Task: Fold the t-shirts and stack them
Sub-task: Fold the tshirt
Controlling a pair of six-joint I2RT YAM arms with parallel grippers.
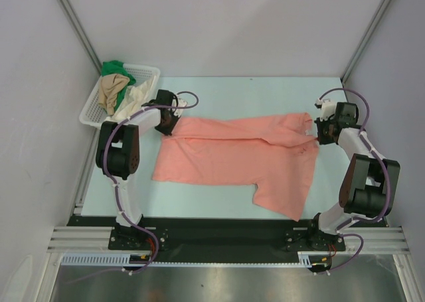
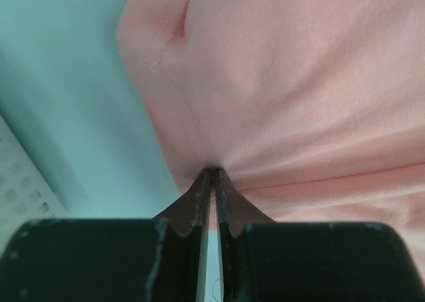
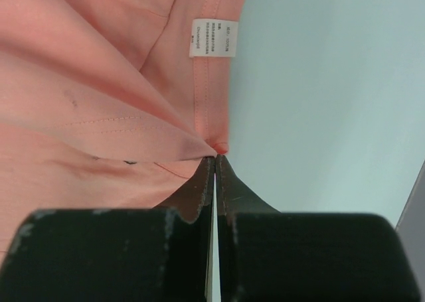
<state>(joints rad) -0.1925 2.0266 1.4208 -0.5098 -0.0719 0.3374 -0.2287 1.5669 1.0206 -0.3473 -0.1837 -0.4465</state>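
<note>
The salmon-pink t-shirt (image 1: 232,157) lies spread across the table, stretched between both grippers, with one part hanging toward the near edge. My left gripper (image 1: 166,124) is shut on its left far corner; the left wrist view shows the cloth (image 2: 285,89) pinched at the fingertips (image 2: 213,174). My right gripper (image 1: 320,135) is shut on its right far corner; the right wrist view shows the cloth (image 3: 99,116), with a white label (image 3: 213,38), pinched at the tips (image 3: 215,158). Green (image 1: 117,68), tan (image 1: 111,88) and cream (image 1: 137,96) shirts lie bunched in the basket.
The white lattice basket (image 1: 153,72) stands at the table's far left corner, just behind my left gripper; its edge shows in the left wrist view (image 2: 20,182). Grey walls and metal frame posts enclose the pale green table (image 1: 252,96).
</note>
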